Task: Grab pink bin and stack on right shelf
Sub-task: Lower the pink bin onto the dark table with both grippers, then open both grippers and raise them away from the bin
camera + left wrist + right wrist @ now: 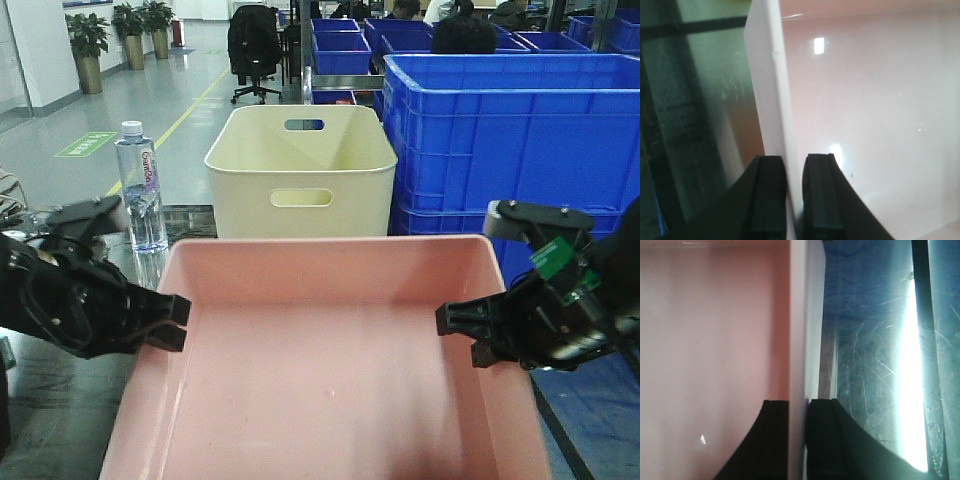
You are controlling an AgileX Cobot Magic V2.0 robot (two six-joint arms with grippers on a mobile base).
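The pink bin (330,350) fills the lower middle of the front view, held between both arms. My left gripper (175,322) is shut on its left wall; in the left wrist view the jaws (794,200) pinch the pale rim (767,90). My right gripper (450,322) is shut on its right wall; in the right wrist view the jaws (799,440) pinch the rim (799,315). The dark glossy shelf surface (875,365) with black tape shows beside the bin, and also in the left wrist view (685,125).
A cream bin with handle slots (300,170) stands just behind the pink bin. Stacked blue crates (510,140) rise at the back right. A water bottle (141,185) stands at the left. An office chair (253,50) and plants are far behind.
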